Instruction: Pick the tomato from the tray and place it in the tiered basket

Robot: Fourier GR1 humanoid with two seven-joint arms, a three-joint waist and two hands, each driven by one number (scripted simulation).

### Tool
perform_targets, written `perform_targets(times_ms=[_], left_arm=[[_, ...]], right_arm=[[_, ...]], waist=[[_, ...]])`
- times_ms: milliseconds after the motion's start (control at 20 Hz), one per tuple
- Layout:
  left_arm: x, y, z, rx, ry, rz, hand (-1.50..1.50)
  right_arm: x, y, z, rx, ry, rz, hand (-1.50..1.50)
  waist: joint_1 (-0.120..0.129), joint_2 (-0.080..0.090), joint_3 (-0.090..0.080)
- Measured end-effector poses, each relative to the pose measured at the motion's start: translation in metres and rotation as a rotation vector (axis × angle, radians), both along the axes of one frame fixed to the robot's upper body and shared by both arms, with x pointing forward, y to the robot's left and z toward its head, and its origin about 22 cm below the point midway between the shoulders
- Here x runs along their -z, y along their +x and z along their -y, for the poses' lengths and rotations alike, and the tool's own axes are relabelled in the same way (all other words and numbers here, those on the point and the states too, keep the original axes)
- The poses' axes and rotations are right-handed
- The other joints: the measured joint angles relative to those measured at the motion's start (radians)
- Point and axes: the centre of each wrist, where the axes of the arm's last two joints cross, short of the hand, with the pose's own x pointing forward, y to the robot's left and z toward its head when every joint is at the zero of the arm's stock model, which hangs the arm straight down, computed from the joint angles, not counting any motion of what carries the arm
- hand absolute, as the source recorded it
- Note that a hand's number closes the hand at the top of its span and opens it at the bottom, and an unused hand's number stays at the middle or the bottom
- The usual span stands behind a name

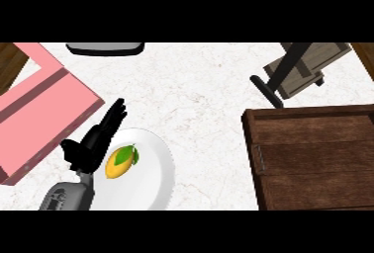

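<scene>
At the lower left of the frame, the left hand [93,141] lies over the left rim of a white plate [150,173], its grey forearm coming up from the bottom edge. Its fingers [113,114] are stretched out straight, pointing toward the upper right, released and holding nothing. On the plate, just right of the palm, sits a yellow-orange fruit with green leaves [120,162]; it appears close against the hand, but I cannot tell whether the two touch. No red tomato is plain to see here; this fruit on the plate is the only produce showing.

The tabletop [197,94] is pale marble. Along the left of the frame a pink tray [44,108] runs on a slant, from the upper left corner down toward the left edge, its lower end near the plate and the hand. At the right, a dark wooden box-like piece [314,158] fills the lower right part of the frame. Above it, in the upper right, stands a stand with black rods and tan shelves [300,66], the tiered basket as far as I can tell. A grey object [104,48] is cut off by the top edge, left of centre. The right hand does not show.
</scene>
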Motion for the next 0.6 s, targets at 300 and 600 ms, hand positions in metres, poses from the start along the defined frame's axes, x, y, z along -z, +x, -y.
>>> perform_targets(times_ms=[300, 600], left_arm=[[0.012, -0.009, -0.004, -0.031, 0.003, -0.019, 0.00], [0.014, -0.018, -0.008, -0.068, 0.000, -0.029, 0.00]], right_arm=[[-0.029, -0.042, 0.036, 0.114, -0.040, 0.174, -1.50], [-0.041, -0.092, 0.071, 0.141, -0.047, 0.239, -1.50]], waist=[[-0.036, -0.013, 0.001], [-0.071, -0.028, 0.002]])
